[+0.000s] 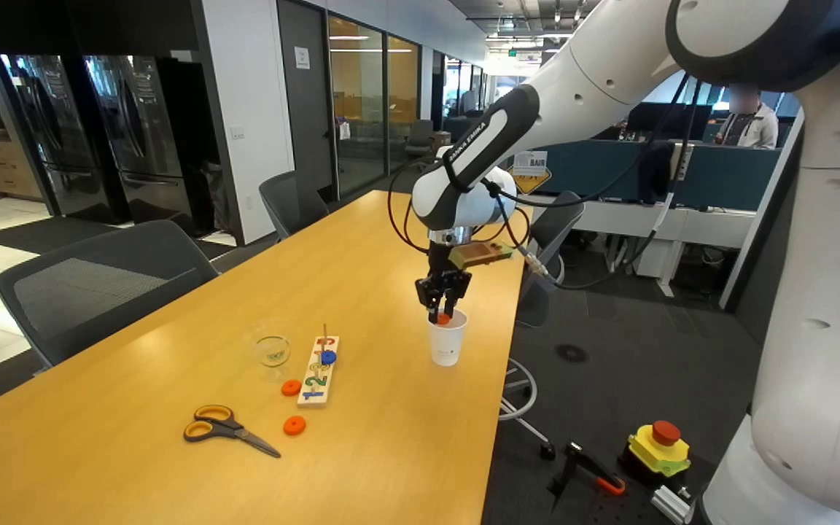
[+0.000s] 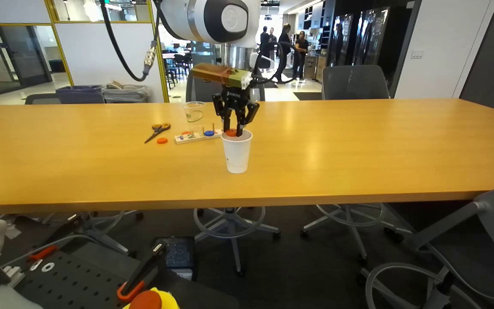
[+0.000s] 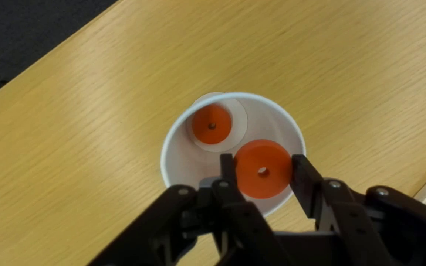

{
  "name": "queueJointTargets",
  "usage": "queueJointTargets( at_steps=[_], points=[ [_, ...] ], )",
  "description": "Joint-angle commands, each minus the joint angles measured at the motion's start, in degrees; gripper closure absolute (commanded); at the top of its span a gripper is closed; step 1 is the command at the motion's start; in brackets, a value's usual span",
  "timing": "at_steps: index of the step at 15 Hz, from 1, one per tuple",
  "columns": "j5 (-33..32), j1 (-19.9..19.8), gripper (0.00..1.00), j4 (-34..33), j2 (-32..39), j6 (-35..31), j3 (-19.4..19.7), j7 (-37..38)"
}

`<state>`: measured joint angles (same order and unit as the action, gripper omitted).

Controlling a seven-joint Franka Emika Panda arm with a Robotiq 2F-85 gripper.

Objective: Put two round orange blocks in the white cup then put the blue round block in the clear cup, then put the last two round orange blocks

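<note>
My gripper (image 3: 263,159) is shut on a round orange block (image 3: 279,174), held flat between its fingertips at the mouth of the white cup (image 1: 446,346). Another orange block (image 3: 212,123) lies on the bottom inside the white cup. In both exterior views the fingertips (image 1: 441,313) (image 2: 233,128) are at the rim of the upright white cup (image 2: 236,156). Two more orange blocks (image 1: 291,387) (image 1: 294,425) lie on the table. The blue round block (image 1: 328,357) sits on a numbered peg board (image 1: 316,379). The clear cup (image 1: 273,351) stands upright beside the board.
Scissors with orange-and-black handles (image 1: 227,426) lie on the table near the loose orange blocks. The white cup stands near a long edge of the table (image 2: 272,201). Chairs (image 1: 99,284) stand along the table. Thin pegs rise from the board.
</note>
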<state>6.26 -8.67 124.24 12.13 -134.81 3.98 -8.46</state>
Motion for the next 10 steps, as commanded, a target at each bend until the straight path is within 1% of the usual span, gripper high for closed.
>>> queueJointTargets(
  at_steps=[1,7,8,9,10],
  points=[
    [-1.5,0.5,0.77,-2.0,0.9,-0.6,1.0,2.4],
    [-6.0,0.9,0.77,-1.5,0.4,-0.6,2.1,6.0],
    [-6.4,1.0,0.46,-1.5,0.4,-0.5,2.2,6.7],
    [-6.5,1.0,0.32,-1.3,0.3,-0.5,2.1,7.0],
    [-6.3,0.9,0.26,-1.2,0.1,-0.6,1.9,6.9]
  ],
)
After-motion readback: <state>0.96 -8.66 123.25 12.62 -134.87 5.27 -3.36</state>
